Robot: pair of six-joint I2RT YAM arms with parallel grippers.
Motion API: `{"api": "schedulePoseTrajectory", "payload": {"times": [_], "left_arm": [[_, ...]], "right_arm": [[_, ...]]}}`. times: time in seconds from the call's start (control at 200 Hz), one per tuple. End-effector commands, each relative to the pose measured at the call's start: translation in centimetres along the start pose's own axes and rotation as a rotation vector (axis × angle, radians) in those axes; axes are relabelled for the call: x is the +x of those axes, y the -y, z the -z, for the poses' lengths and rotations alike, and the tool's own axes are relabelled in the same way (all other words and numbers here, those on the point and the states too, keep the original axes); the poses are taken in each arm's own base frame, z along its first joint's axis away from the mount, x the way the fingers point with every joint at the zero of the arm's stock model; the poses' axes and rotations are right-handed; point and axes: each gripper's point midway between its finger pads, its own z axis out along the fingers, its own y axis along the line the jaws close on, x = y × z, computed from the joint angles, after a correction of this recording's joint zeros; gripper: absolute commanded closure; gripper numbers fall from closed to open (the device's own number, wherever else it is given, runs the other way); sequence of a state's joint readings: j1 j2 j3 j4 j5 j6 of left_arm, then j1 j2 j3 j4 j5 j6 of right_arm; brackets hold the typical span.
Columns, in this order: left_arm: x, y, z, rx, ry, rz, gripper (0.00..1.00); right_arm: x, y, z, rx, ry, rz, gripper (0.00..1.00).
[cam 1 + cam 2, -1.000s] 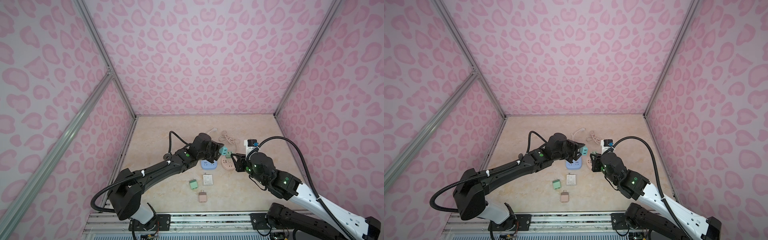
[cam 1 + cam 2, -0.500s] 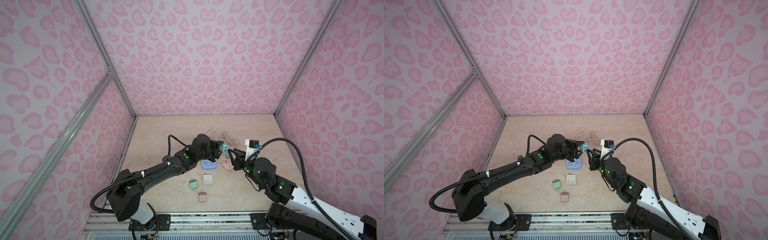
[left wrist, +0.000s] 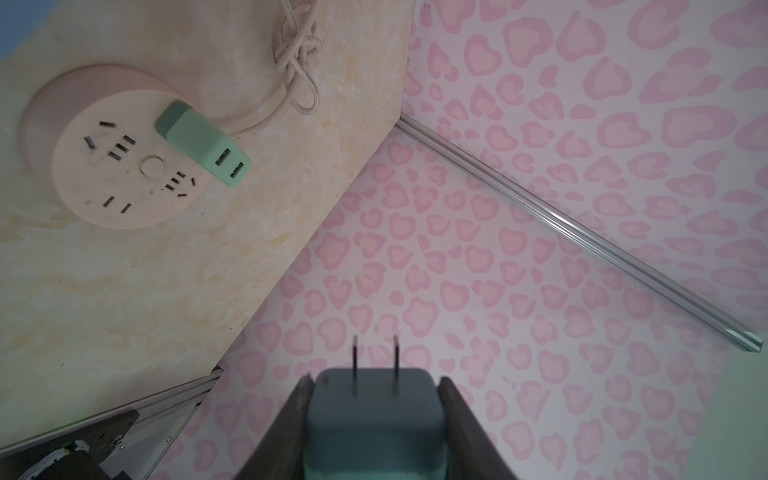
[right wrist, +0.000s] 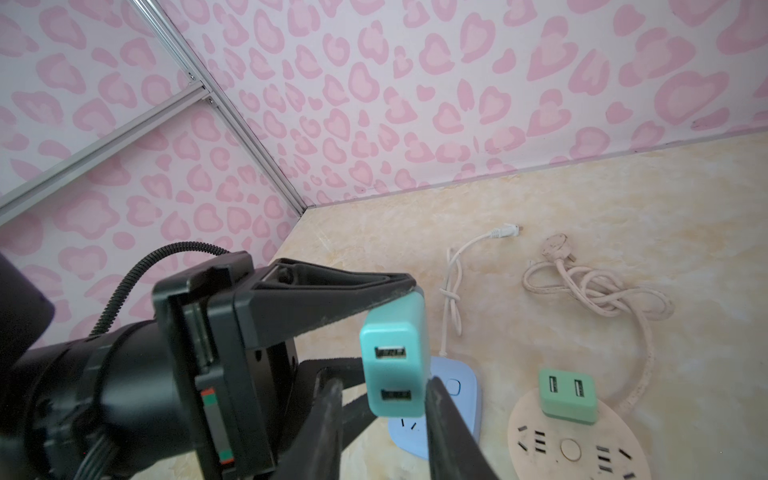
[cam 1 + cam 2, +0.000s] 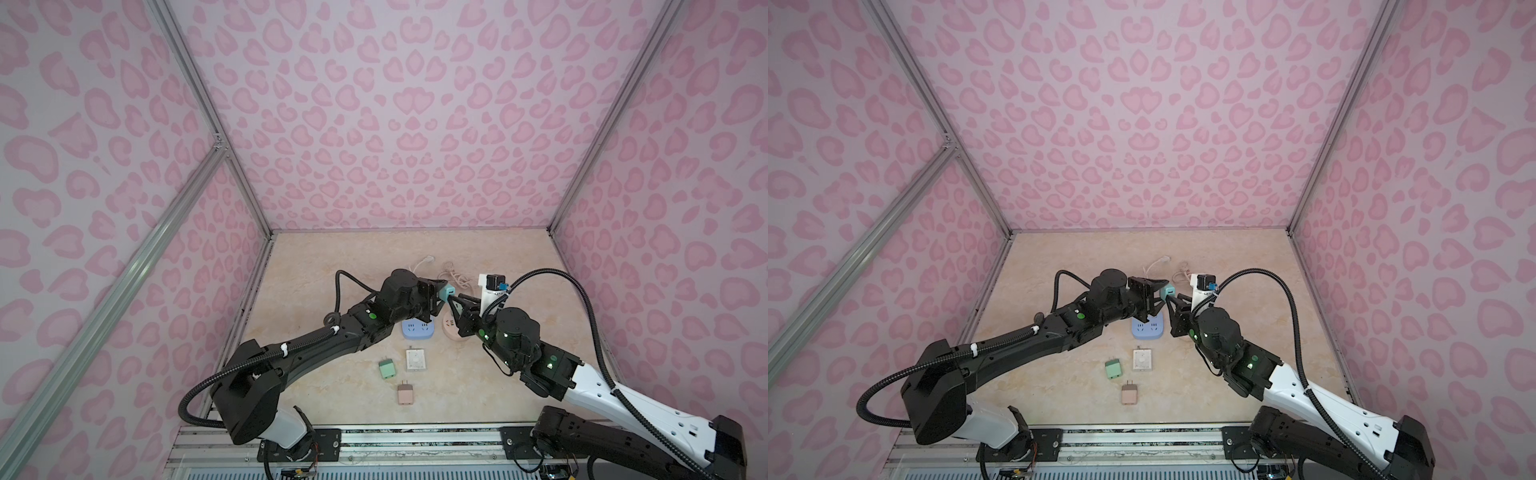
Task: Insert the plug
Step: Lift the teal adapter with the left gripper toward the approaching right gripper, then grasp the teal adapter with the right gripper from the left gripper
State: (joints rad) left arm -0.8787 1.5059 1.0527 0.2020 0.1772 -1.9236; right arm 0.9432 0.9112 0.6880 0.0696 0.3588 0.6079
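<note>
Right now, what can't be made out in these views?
- Whether the right tool touches the teal USB charger: its fingers blur near the right wrist lens; too small in both top views.
- Blue power strip: partly under the left arm in both top views, behind the charger in the right wrist view.
- Round pink power strip: cut by the right wrist view's edge.

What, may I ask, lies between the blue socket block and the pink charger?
A white charger lies flat between them, seen in both top views.

You've bare table point(image 5: 316, 266) far left. A green charger point(image 3: 203, 143) blocks part of the pink socket point(image 3: 79, 170).
</note>
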Motion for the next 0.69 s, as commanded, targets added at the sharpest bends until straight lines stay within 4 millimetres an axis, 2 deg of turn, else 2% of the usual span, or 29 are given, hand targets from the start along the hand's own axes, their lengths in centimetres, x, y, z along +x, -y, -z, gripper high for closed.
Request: {"api": "schedulePoseTrajectory", "payload": {"times": [0.0, 0.17, 0.69], "left_arm": [[0.8, 1.5, 0.0, 0.064, -0.037, -0.004, 0.98], [1.0, 1.8, 0.2, 0.074, -0.044, -0.015, 0.98], [1.9, 2.3, -0.4, 0.1, -0.096, -0.019, 0.98]], "right_arm": [[0.3, -0.1, -0.4, 0.003, -0.018, 0.022, 0.67], [0.9, 0.1, -1.0, 0.023, -0.037, 0.027, 0.68], [-0.1, -0.5, -2.5, 0.061, -0.059, 0.103, 0.76]]}}
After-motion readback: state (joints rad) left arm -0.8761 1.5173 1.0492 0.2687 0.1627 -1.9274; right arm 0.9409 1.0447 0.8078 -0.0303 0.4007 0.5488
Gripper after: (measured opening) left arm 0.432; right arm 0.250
